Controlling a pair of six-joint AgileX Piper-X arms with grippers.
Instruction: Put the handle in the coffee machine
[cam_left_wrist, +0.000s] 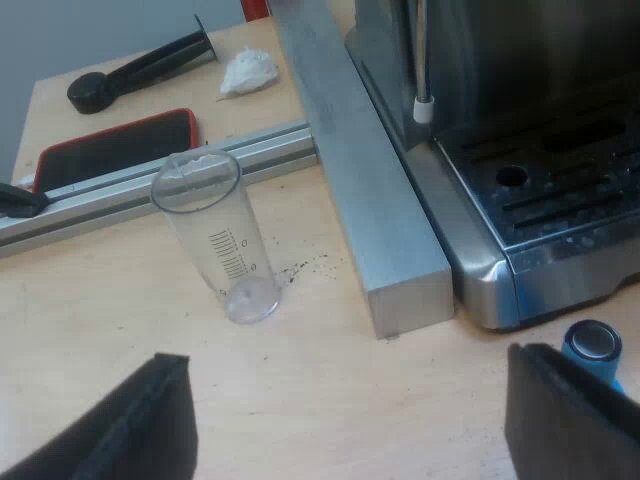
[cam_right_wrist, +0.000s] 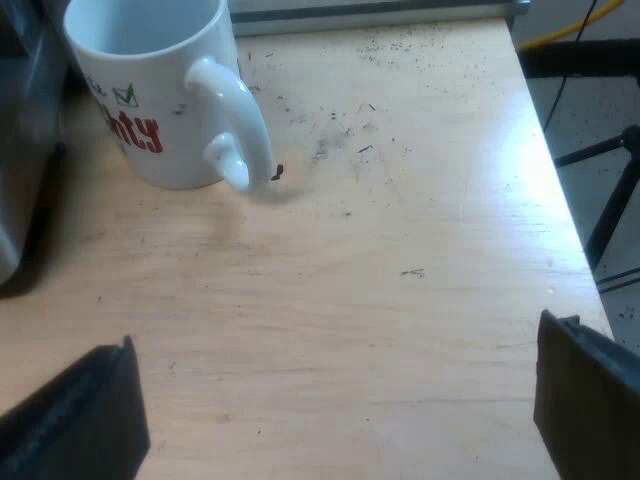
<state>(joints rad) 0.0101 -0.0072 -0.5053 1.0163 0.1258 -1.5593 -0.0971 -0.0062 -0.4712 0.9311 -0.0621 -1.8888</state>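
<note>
My left gripper (cam_left_wrist: 345, 435) is open over bare wood, with nothing between its fingers. Just beyond it a clear measuring glass (cam_left_wrist: 215, 235) stands upright. The espresso machine (cam_left_wrist: 540, 200) shows its drip tray and thin steam wand (cam_left_wrist: 423, 60). A blue tamper (cam_left_wrist: 592, 345) stands on the table by the tray's corner, close to one of my fingers (cam_left_wrist: 570, 410). Far off lies a long black-handled tool (cam_left_wrist: 130, 70). My right gripper (cam_right_wrist: 335, 420) is open above the empty tabletop, a good way short of a white mug (cam_right_wrist: 160, 90) with red lettering.
A square metal bar (cam_left_wrist: 370, 180) lies along the machine's side, and an aluminium rail (cam_left_wrist: 150, 175) crosses behind the glass. A red-edged black pad (cam_left_wrist: 115, 150) and a white crumpled tissue (cam_left_wrist: 248, 70) lie beyond the rail. Coffee grounds (cam_right_wrist: 340, 140) speckle the wood near the mug.
</note>
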